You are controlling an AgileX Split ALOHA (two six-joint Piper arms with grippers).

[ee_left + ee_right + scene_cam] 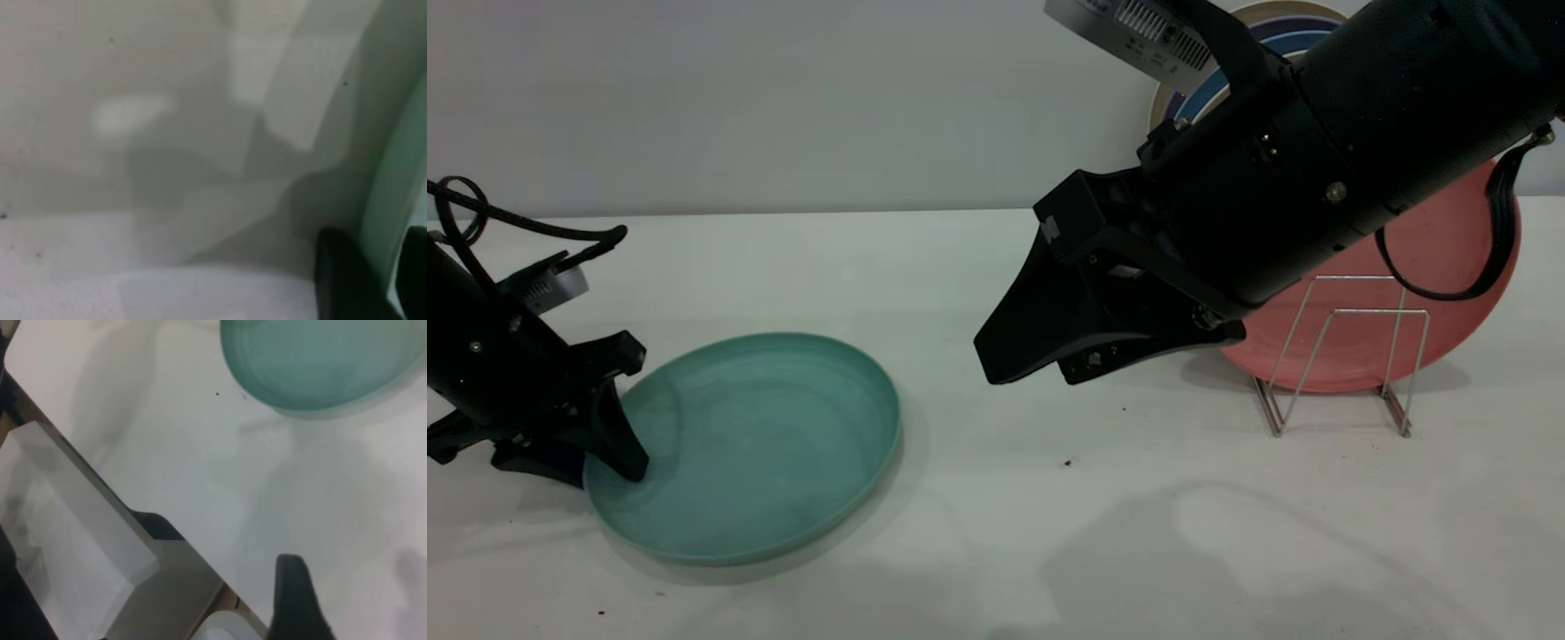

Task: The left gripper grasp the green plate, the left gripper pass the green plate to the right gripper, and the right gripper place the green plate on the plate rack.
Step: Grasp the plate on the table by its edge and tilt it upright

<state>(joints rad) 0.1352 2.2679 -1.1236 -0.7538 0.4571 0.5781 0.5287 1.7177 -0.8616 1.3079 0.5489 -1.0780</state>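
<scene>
The green plate (765, 444) lies on the white table at the front left. It also shows in the right wrist view (320, 360). My left gripper (596, 462) is at the plate's left edge. One finger (618, 440) is inside the plate and the other is under the rim. In the left wrist view the green rim (393, 167) runs between my two fingers (347, 280), which are closing on it. My right gripper (1023, 369) hangs open and empty above the middle of the table, to the right of the plate. The plate rack (1343, 356) stands at the right.
A salmon-pink plate (1449, 267) stands upright in the rack behind its front loops. Blue plates (1280, 44) lean against the back wall behind the right arm. In the right wrist view the table's edge and a translucent box (67, 540) show beyond it.
</scene>
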